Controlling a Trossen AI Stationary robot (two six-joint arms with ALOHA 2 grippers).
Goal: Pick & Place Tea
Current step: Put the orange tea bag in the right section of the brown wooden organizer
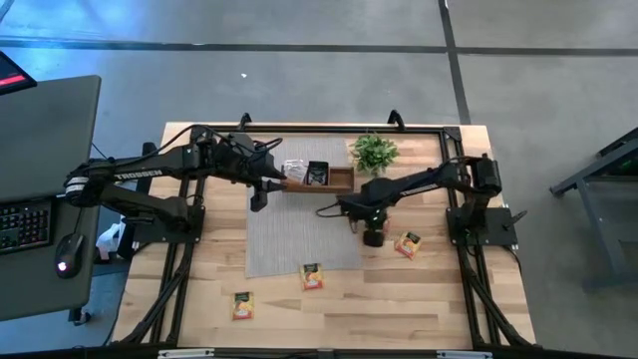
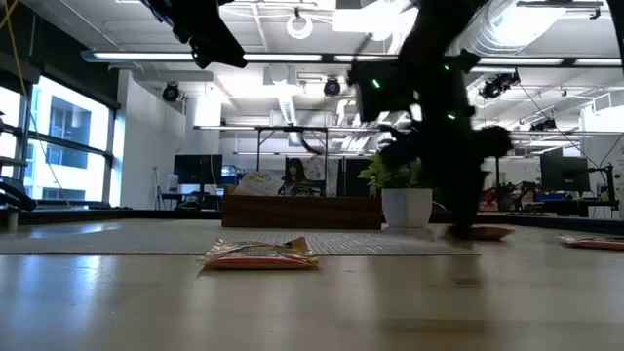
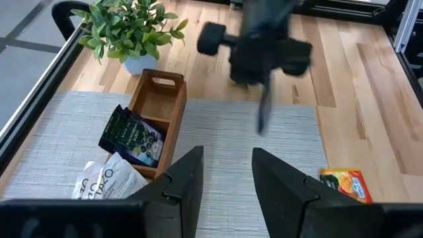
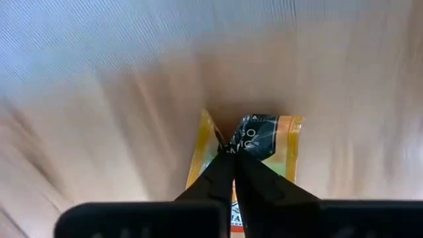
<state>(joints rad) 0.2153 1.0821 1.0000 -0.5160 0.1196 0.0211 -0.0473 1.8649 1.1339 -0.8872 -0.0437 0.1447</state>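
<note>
**Two arms working over a tea-sorting table**

Two dark arms are reaching in over a pale wooden table (image 1: 199, 299), which is carrying a grey woven mat (image 1: 299, 239) at its middle.

From above, the left gripper (image 1: 257, 195) is hanging over the mat's far left edge, beside a small wooden tray (image 1: 342, 180). The right gripper (image 1: 351, 212) is sitting low at the mat's right edge. A leafy green potted plant (image 1: 374, 152) is standing just past the tray.

Only the right wrist view is showing what that gripper is doing: its thin dark fingers (image 4: 221, 173) are pressed together, pinching the edge of an orange sachet with a black label (image 4: 254, 155), creased and glossy, just above the bare wood beside the mat.

The left wrist view is showing the left gripper's blocky fingers (image 3: 185, 185) spread apart with nothing between them. It is also revealing the tray's divided compartments, a black sachet (image 3: 132, 135) leaning in the tray's near compartment, and a white printed sachet (image 3: 106, 182) lying against the tray's end.

Three more orange sachets are lying flat on bare wood in the overhead view: one at the right (image 1: 407, 244), one at the mat's near edge (image 1: 312, 276), one nearer the front (image 1: 242, 305).

The table-height view is showing the plant's white pot (image 2: 407, 207).
</note>
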